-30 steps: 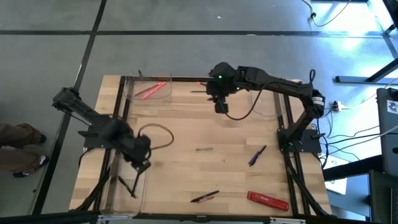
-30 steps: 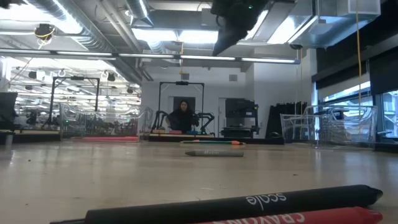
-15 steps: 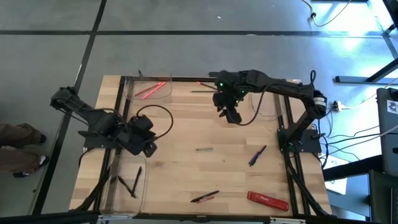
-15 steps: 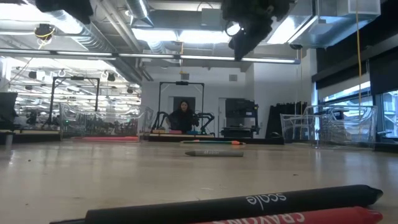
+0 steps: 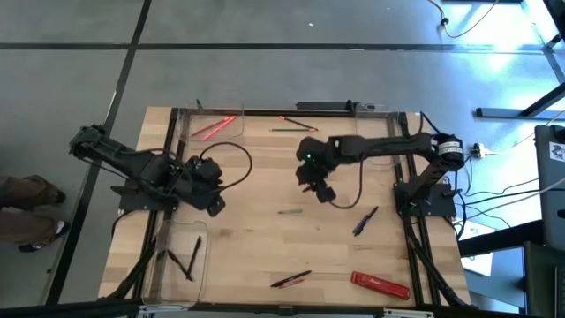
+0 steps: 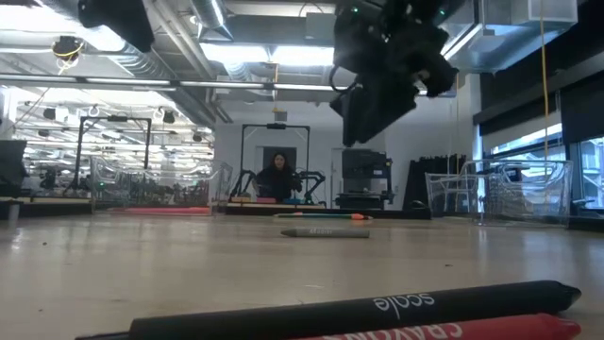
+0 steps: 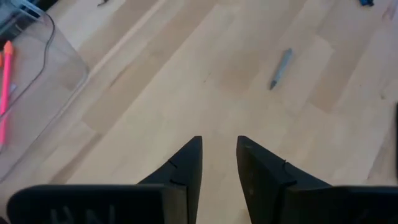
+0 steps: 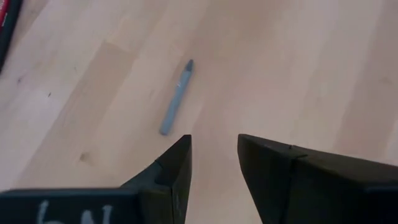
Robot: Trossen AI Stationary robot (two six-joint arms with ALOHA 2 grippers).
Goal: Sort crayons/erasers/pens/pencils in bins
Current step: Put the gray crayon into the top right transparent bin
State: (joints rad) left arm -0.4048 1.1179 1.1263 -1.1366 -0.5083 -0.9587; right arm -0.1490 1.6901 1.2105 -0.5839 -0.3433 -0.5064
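A short grey crayon lies flat on the bare wood in the middle of the table; it also shows in the right wrist view and the left wrist view. My right gripper hangs open just above and to the far right of the crayon, slanting down, with nothing between its fingers. My left gripper is open and empty too, over the left part of the table. Red-pink crayons lie in the far left bin. Dark pencils lie in the near left bin.
A blue pen lies right of centre. A black pen, a red crayon beside it and a flat red bar lie near the front edge. A third clear bin stands at the far right. Two thin sticks lie by the far edge.
My right gripper has come down from the far edge toward the table's middle and now hangs close to the grey crayon. My left gripper has swung from over the near left bin toward the far edge and has rolled about. Both stay open.
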